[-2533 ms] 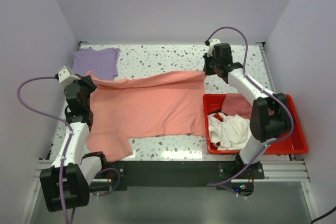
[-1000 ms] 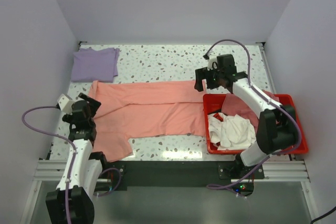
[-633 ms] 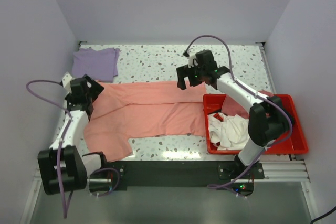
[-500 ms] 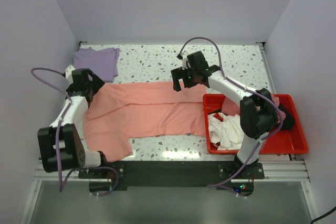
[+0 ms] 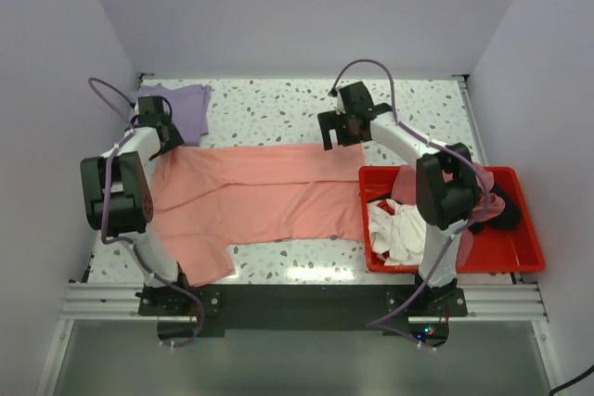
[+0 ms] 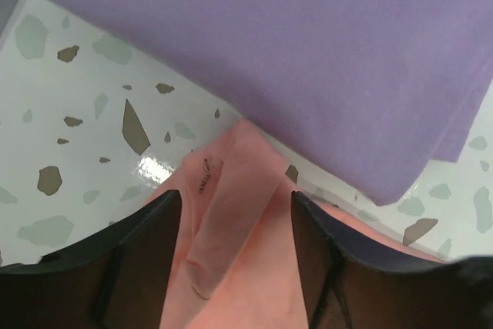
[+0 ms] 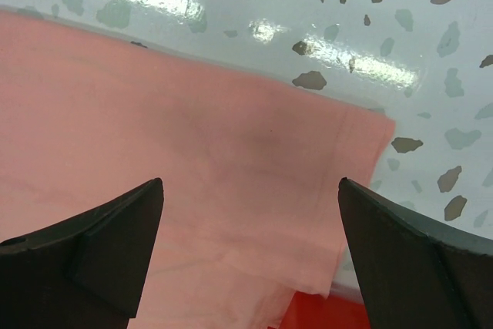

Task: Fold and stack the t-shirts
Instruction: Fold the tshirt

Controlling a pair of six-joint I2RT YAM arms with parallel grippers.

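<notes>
A large salmon-pink t-shirt (image 5: 269,192) lies spread across the table, folded along its length. A folded lavender t-shirt (image 5: 181,108) sits at the far left corner. My left gripper (image 5: 162,139) hangs over the salmon shirt's far left corner, just short of the lavender one. In the left wrist view its jaws (image 6: 235,217) stand partly apart, straddling a raised fold of the salmon fabric (image 6: 231,190) beside the lavender shirt (image 6: 293,52). My right gripper (image 5: 336,134) hovers wide open over the shirt's far right corner (image 7: 231,144), nothing held.
A red bin (image 5: 522,261) at the right front holds white (image 5: 404,229), dusty pink (image 5: 422,183) and black (image 5: 501,206) shirts. Its red edge (image 7: 323,315) shows under the salmon corner. Grey walls close in the speckled table (image 5: 278,104) on three sides.
The salmon shirt's far edge was let go and now lies flat. My left arm came down over the far left corner, its jaws narrowing. My right gripper shifted left along the far edge.
</notes>
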